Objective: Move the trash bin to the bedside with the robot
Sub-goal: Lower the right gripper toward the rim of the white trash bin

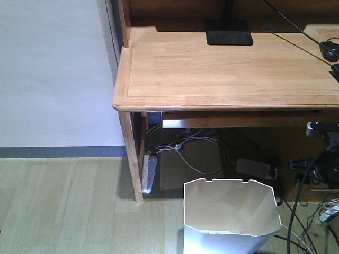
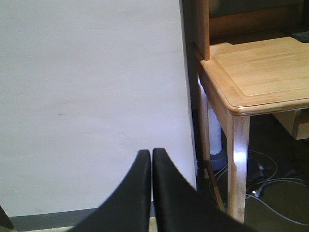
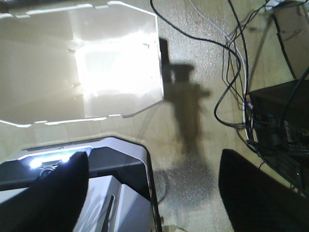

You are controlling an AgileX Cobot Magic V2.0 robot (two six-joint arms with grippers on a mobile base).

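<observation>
White wall (image 2: pixel 87 96), plain matte, left of desk. Desk (image 1: pixel 222 69) is light wood: plank-jointed top, rounded corner, square legs. Pale wood-grain floor (image 1: pixel 63 201). Trash bin (image 1: pixel 228 211) stands on floor in front of desk, right of its left leg, white faceted plastic with jagged polygonal rim. Right wrist view looks down into its glossy cream inside. Right gripper (image 3: pixel 159 193) spread wide, apart from bin. Left gripper (image 2: pixel 151 193) fingers pressed together, facing wall beside desk corner. White power strip (image 1: pixel 149 172) under desk.

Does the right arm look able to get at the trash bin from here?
Probably yes: the right end effector hangs open close to the trash bin, nothing between them; the cables lie on the other side.
</observation>
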